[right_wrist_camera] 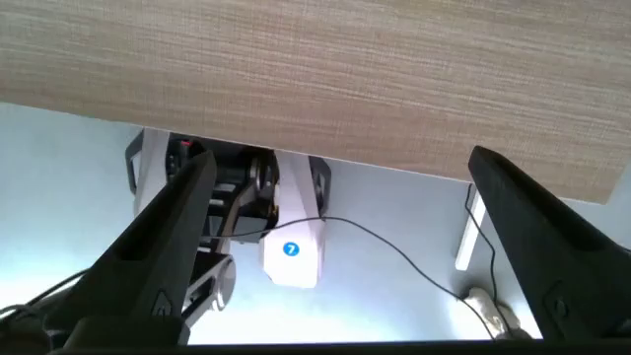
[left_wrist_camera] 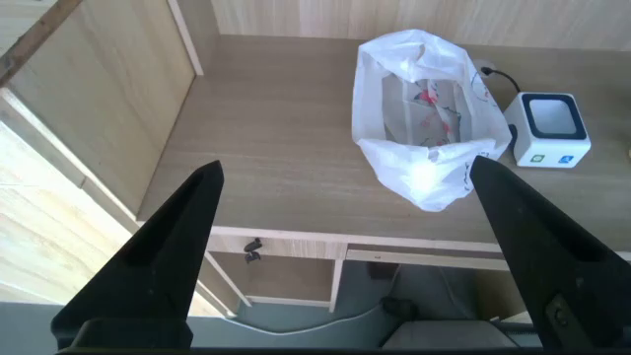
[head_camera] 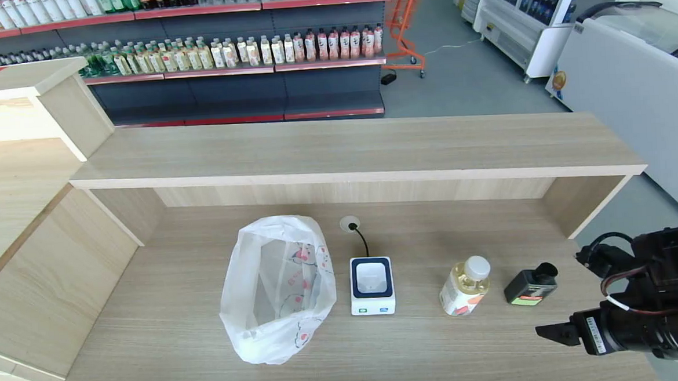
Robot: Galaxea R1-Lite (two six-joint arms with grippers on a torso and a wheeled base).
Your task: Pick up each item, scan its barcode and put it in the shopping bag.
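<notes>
Right arm [head_camera: 664, 313] cut by picture edge; black item [head_camera: 531, 285] is a small container.

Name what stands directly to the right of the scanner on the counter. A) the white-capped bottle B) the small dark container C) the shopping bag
A: the white-capped bottle stands next to the scanner on its right; the small dark container is farther right, the shopping bag on its left.

The surface [head_camera: 416, 343] is pale wood-grain, matt and smooth; centre left, the shopping bag [head_camera: 277, 286] is thin, crinkled, translucent plastic with a slight sheen; the scanner [head_camera: 372, 284] is smooth white plastic; the bottle [head_camera: 465, 286] right of it, clear plastic.
</notes>
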